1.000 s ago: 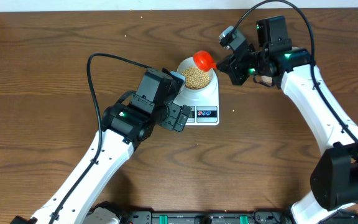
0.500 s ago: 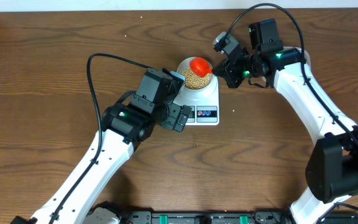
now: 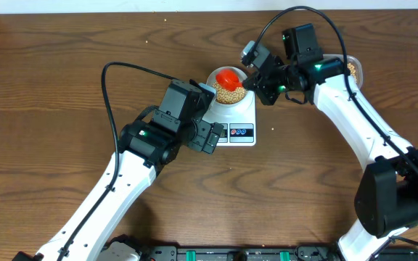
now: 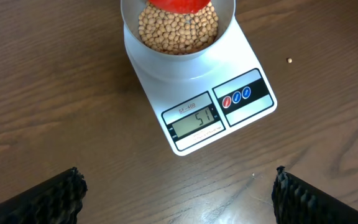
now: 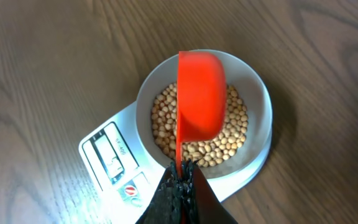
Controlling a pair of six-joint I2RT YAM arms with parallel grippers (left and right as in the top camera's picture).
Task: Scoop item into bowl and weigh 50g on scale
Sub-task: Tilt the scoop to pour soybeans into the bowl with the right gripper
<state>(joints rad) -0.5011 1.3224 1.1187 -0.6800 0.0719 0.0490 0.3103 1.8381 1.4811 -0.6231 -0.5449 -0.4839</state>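
Note:
The white bowl (image 3: 216, 77) (image 5: 253, 93) holds tan beans (image 3: 227, 92) (image 4: 176, 34) (image 5: 225, 140) and stands on the white scale (image 3: 239, 116) (image 4: 194, 81) (image 5: 107, 155). The display (image 4: 194, 121) reads 51. My right gripper (image 3: 256, 76) (image 5: 180, 180) is shut on the handle of a red scoop (image 3: 228, 77) (image 5: 199, 93), which hangs tilted over the bowl. The scoop's rim also shows in the left wrist view (image 4: 179, 5). My left gripper (image 3: 207, 136) (image 4: 179, 193) is open and empty over bare table just in front of the scale.
A container with beans (image 3: 353, 69) shows partly behind my right arm at the back right. A single stray bean (image 4: 289, 60) lies on the wooden table (image 3: 49, 87) right of the scale.
My right gripper has moved left and carried the red scoop from the bowl's right rim to over the middle of the bowl. The left arm has not moved.

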